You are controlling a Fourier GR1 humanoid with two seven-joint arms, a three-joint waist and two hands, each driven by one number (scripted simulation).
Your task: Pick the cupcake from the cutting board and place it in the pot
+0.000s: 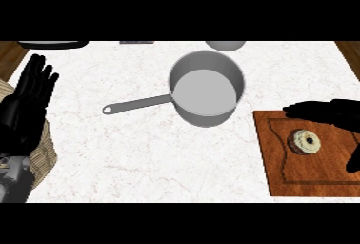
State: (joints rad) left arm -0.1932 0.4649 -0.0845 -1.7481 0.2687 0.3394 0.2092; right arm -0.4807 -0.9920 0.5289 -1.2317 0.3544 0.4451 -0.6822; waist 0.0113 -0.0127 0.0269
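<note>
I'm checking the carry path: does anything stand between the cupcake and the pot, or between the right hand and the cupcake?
Nothing visible does. The right hand is open beside the cupcake on the cutting board, and only bare counter lies toward the pot.

This was a kitchen. A white marbled counter carried a grey metal pot with a long handle and a wooden cutting board with a groove round its edge. A cupcake lay on that board. Parts of other vessels showed along the counter's far edge.
</note>
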